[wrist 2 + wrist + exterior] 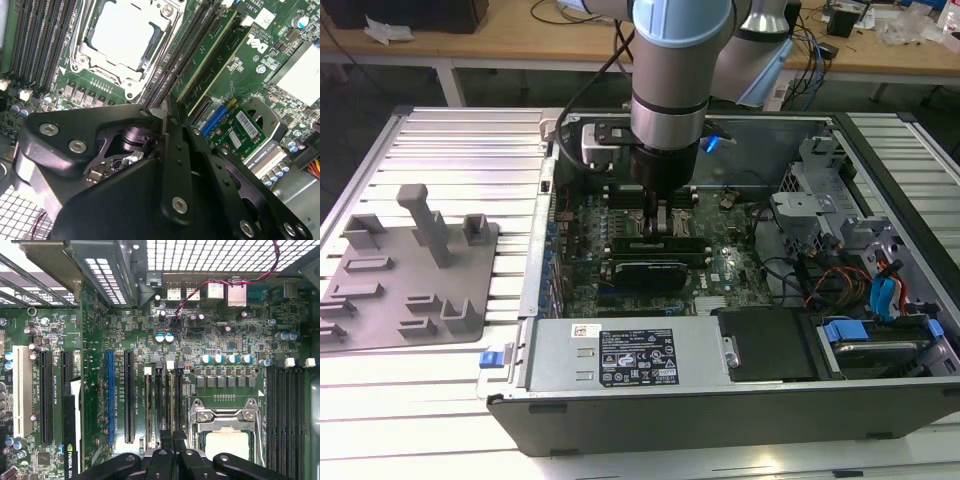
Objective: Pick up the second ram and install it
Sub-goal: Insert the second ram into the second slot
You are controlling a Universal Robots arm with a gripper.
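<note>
My gripper [658, 222] reaches down into the open computer case [880, 250], over the memory slots beside the processor socket [227, 437]. In both wrist views its fingers [165, 455] stand pressed close together. A thin dark edge, the second ram [174, 400], runs out from between them along one slot, seen edge-on. Two slots away, a green stick [205, 57] sits in its own slot. The gripper [162, 117] lines up with that bank of slots.
The grey holder plate [410, 270] with upright pegs lies on the slatted table at the exterior view's left, outside the case. A black graphics card [645, 270], cables [860, 285] and drive bays [820, 190] crowd the case around the gripper. Another slot bank [285, 410] lies beyond the socket.
</note>
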